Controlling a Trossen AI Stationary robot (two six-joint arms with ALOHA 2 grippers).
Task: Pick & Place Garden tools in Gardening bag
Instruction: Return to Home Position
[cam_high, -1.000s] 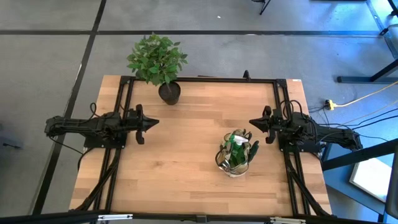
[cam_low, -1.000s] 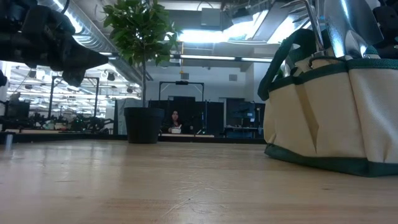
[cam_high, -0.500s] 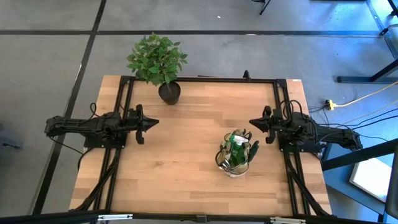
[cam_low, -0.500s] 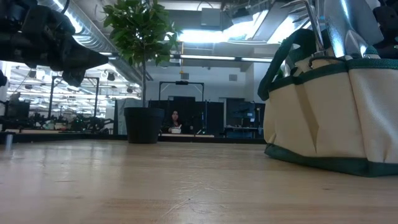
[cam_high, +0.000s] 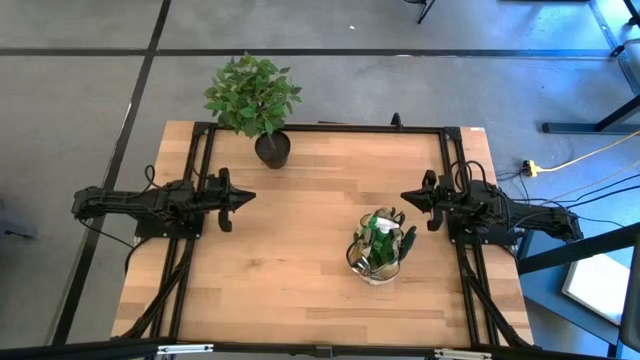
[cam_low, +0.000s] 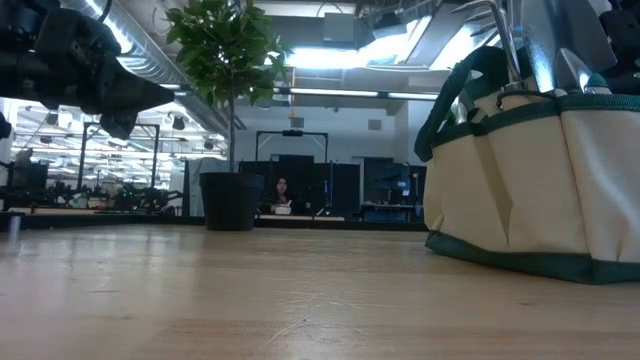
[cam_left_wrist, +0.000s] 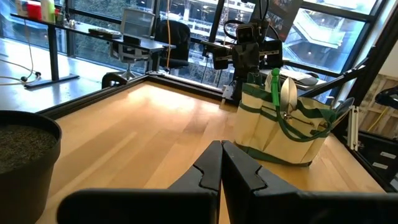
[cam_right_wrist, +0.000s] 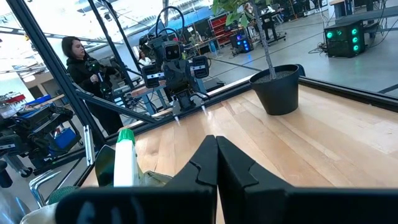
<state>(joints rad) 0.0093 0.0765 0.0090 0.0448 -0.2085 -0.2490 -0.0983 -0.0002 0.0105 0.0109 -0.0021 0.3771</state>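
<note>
The gardening bag (cam_high: 376, 251) stands upright on its base on the table's right half, tan with green trim (cam_low: 530, 180). Garden tools stick up out of it, among them a green spray bottle with a white trigger (cam_left_wrist: 274, 82) and metal blades (cam_low: 560, 45). My left gripper (cam_high: 248, 197) is at the table's left side, shut and level, with nothing in it (cam_left_wrist: 221, 163). My right gripper (cam_high: 405, 196) is at the right side, just far of the bag, shut and with nothing in it (cam_right_wrist: 216, 155).
A leafy plant in a black pot (cam_high: 271, 148) stands at the table's far edge, left of centre. A black frame (cam_high: 330, 128) runs along the table's far and side edges. Bare wood lies between the two grippers. A person (cam_right_wrist: 84, 59) is beyond the table.
</note>
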